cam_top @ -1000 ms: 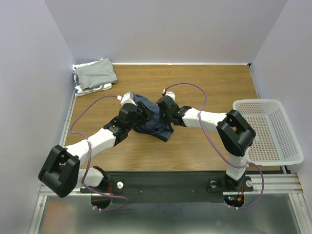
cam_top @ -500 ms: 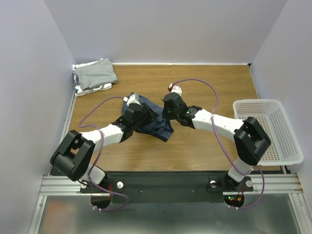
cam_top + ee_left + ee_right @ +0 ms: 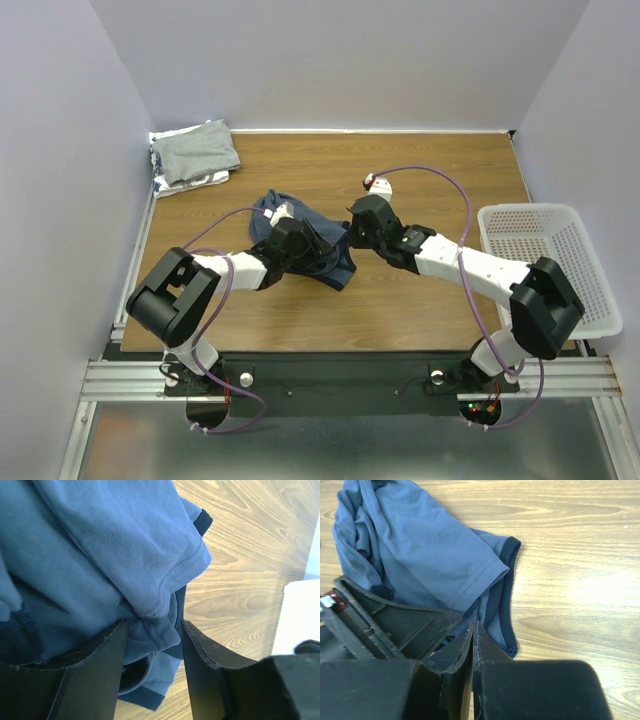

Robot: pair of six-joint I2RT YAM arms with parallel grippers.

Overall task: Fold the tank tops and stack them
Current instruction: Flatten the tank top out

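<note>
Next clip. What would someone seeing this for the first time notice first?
The crumpled slate-blue tank top in the middle of the top view draws the eye, with both hands at it: the left hand is part open with some of its cloth between the fingers, and the right hand is shut at its right side. After that come the light grey top folded on the patterned one in the far-left corner, and the white mesh basket at the right edge.
</note>
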